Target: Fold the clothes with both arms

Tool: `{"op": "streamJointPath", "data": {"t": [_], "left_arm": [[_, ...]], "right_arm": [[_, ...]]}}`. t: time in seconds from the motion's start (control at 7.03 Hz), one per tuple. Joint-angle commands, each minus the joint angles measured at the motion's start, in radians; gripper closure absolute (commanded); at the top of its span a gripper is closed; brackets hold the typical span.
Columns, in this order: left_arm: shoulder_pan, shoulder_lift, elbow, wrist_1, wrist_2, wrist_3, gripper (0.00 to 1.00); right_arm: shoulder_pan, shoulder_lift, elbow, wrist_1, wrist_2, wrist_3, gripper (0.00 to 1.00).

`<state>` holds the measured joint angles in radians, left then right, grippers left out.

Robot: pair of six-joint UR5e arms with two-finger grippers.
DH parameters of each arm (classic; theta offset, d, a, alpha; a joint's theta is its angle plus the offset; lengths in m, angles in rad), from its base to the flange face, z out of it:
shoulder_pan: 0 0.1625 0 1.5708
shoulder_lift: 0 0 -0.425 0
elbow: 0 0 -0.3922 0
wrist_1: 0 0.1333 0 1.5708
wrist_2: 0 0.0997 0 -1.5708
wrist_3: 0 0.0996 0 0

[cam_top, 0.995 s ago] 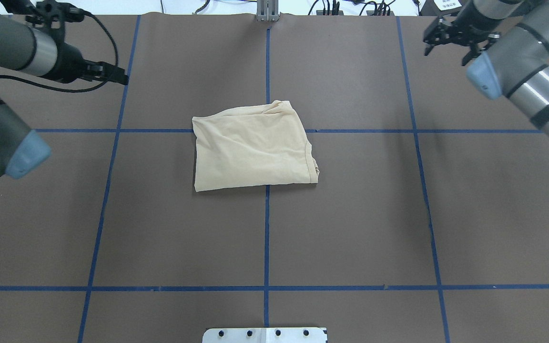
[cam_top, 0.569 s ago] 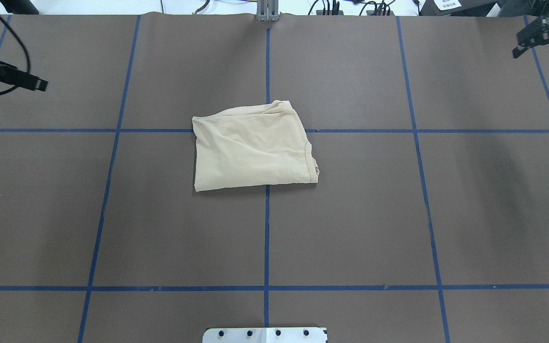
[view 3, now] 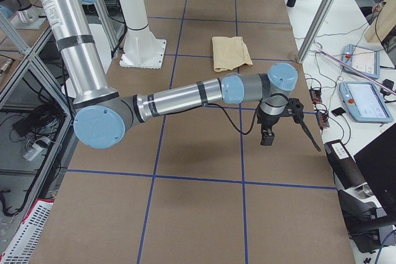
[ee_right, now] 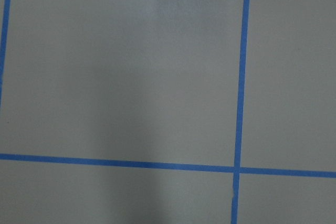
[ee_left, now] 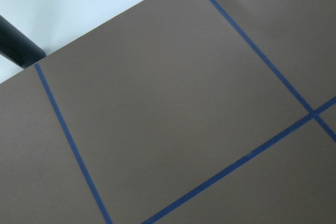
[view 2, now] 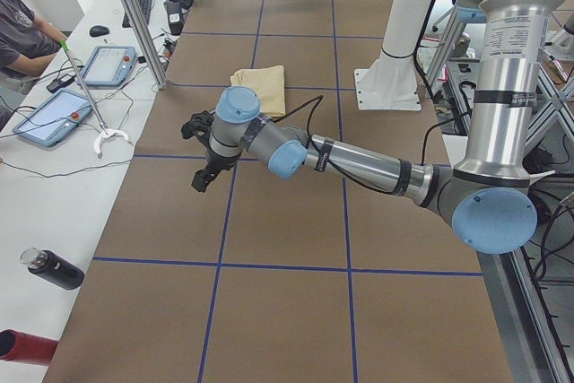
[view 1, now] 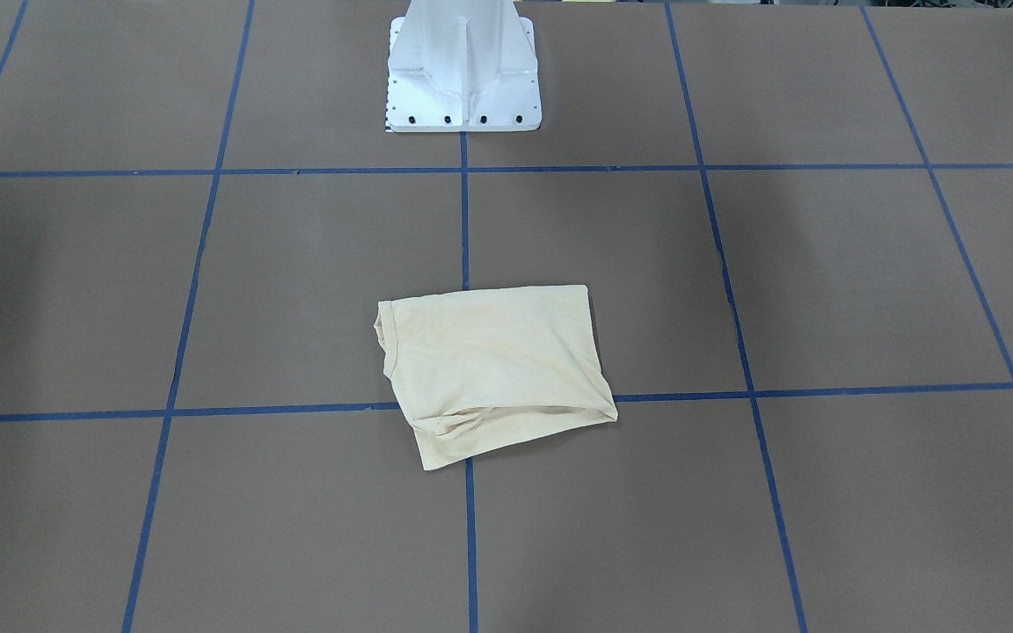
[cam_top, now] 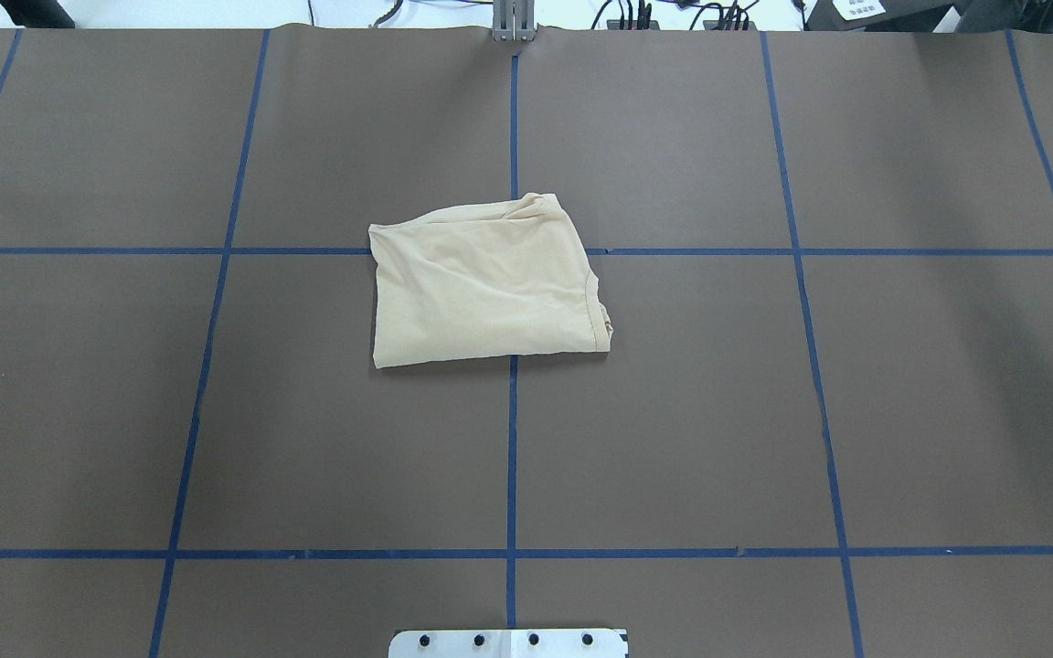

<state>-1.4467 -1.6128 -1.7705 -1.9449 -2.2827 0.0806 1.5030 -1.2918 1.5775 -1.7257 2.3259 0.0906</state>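
White pedestal (cam_top: 508, 642) is sitting at the near edge of the brown desk (cam_top: 673, 439), with blue tape lines (cam_top: 511, 457) gridding the top.

The T-shirt (cam_top: 485, 288) is lying folded into a rough rectangle at desk centre, covering the crossing of the centre tape line and the farther cross line. Its long axis is running side to side across the desk, robot's left to right. The near edge is lying straight and flat. The stitched band edge is facing the robot's right. The far right corner is bulging away from the robot with a few creases. Nothing is touching it.

Both arms are reaching out past it, well apart from the shirt. The left arm (view 2: 359, 163) is stretching high over the left end of the desk, its left gripper (view 2: 192, 126) hanging above the paper. The right arm (view 3: 179, 97) is doing the same at the right end, with the right gripper (view 3: 307, 134) hovering over the desk top. I cannot tell from these side views whether either set of jaws is spread or pressed together.

Beyond the desk, tablets (view 2: 108, 65) are resting on a white bench.
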Motion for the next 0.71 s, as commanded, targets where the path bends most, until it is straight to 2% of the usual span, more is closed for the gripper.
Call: {"op": "streamJointPath", "data": {"t": [0.0,0.14,0.57], "left_arm": [[-0.001,0.054,-0.012,0.001,-0.004,-0.042,0.01],[-0.003,0.095,-0.036,-0.037,-0.004,-0.065,0.01],[-0.006,0.145,-0.087,-0.023,-0.043,-0.065,0.01]], "right_arm": [[0.0,-0.076,0.079,-0.006,-0.002,0.001,0.0],[0.0,-0.086,0.081,-0.006,0.009,0.004,0.0],[-0.046,-0.132,0.073,0.003,-0.002,-0.003,0.0]]}}
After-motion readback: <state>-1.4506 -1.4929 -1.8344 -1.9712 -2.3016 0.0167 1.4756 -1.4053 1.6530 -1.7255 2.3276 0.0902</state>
